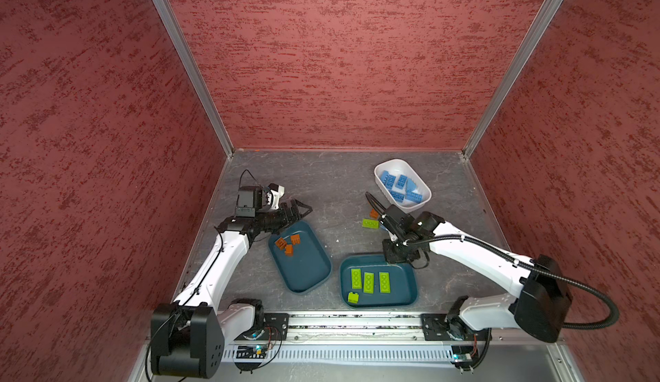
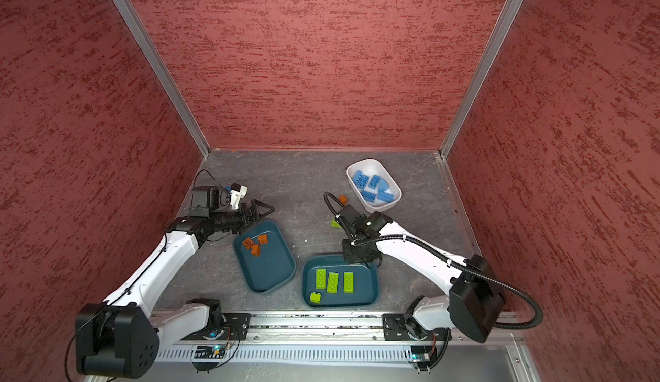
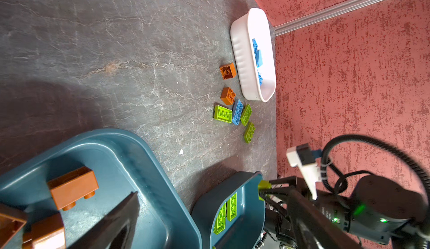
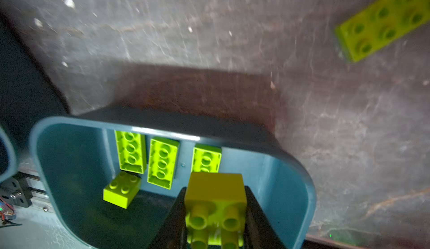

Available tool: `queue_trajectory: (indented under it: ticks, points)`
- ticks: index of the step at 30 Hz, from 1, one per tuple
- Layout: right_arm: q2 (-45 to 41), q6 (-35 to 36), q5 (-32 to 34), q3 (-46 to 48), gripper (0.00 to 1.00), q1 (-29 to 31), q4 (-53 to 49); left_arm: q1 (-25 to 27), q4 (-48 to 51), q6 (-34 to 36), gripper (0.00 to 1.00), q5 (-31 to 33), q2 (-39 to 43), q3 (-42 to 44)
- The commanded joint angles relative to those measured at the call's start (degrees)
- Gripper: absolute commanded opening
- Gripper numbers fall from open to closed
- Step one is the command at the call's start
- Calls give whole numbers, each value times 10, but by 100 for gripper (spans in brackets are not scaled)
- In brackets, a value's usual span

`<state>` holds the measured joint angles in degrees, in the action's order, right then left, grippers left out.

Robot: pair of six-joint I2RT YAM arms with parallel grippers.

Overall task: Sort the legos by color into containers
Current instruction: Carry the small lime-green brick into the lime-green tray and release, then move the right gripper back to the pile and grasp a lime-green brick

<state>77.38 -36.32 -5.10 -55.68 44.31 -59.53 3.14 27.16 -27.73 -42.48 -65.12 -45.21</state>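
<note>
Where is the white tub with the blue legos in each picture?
A top view: the white tub sits at the back right of the table.
A top view: same back-right spot.
Left wrist view: seen side-on, its ribbed wall showing.
Right wrist view: not in it.
Shared landmark: the teal tub holding green legos, seen in all four views.

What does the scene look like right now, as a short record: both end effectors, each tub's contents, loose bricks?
left end effector: open, empty, above left teal tub far edge
right end effector: shut on square lime green brick, above right teal tub far rim
left teal tub: three orange-brown bricks
right teal tub: four lime green bricks
white tub: blue bricks only
table: loose orange-brown bricks (two), loose blue brick, loose lime green bricks (three), near white tub
</note>
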Motion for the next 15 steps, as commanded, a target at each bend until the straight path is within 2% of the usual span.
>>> queue_trajectory:
  ticks: [1, 3, 5, 8, 12, 15]
  points:
    - [-17, -28, -16, 23, 27, 12, -17, 2, -6, 13, 99, -5, -6, -22]
    - [-18, -25, -10, 32, 33, 12, -13, 2, -6, 15, 100, -2, -7, -26]
    - [-13, -18, 1, 24, 51, 12, -11, 2, -5, 16, 99, -1, -8, -29]
    - [-4, 2, 10, -13, 61, 12, -11, 2, 0, 19, 99, -1, -8, -32]
    - [24, 63, 19, -82, 64, 10, -22, -3, 14, 28, 99, 1, -7, -39]
    - [56, 147, 42, -140, 65, -4, -21, -9, 17, 31, 99, 0, -5, -39]
